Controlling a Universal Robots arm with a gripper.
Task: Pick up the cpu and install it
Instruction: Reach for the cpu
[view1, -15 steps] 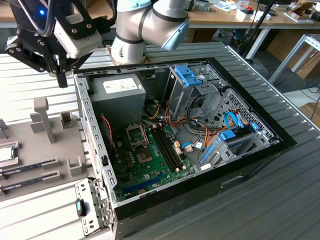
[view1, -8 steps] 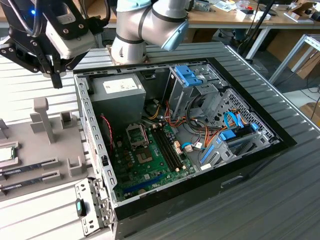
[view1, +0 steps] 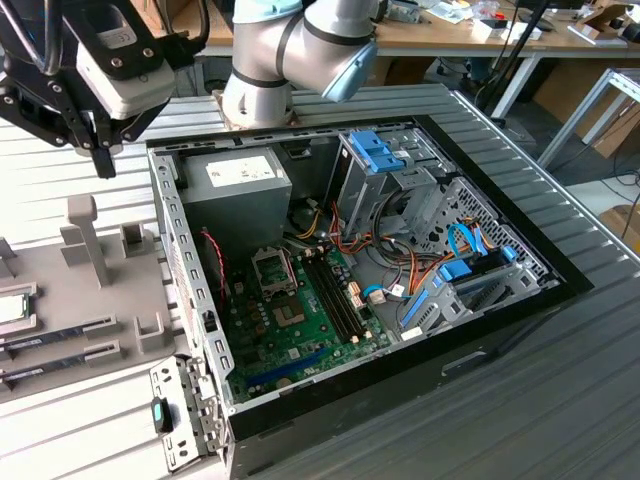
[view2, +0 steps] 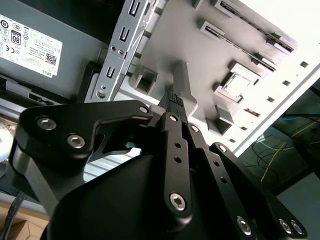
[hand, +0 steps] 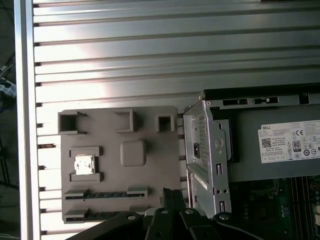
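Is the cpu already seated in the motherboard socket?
No, the cpu lies in its recess on the grey tray, outside the computer case.

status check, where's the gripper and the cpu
gripper shut, empty, above grey tray. cpu in its tray pocket, untouched. tall post on tray near gripper.

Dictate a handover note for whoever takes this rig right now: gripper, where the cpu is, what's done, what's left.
Gripper: shut, holding nothing, raised over the tray beside the case.
Cpu: lying in its slot on the tray, apart from the gripper.
Socket: on the board inside the open case, looks empty.
Done: nothing that shows.
Left: cpu not yet picked up, not yet installed.
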